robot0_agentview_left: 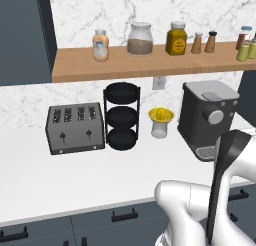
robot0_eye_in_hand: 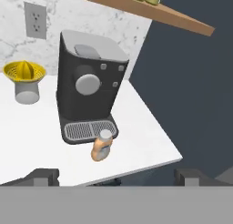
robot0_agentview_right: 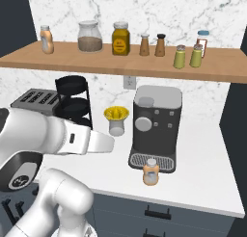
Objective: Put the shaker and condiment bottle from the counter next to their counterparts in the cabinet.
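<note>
Glossy white arm (robot0_agentview_right: 53, 135) (dark joints), rounded casings

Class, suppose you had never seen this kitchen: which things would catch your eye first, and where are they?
The dark coffee machine stands on the white counter, with the small condiment bottle right in front of its drip tray. Above, a long wooden shelf carries jars, two yellow-green shakers side by side, and a twin bottle at its left end.

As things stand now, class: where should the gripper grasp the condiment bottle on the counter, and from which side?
Grip the condiment bottle around its upright body, below the cap, coming from the open counter edge side; the coffee machine stands close behind it.
</note>
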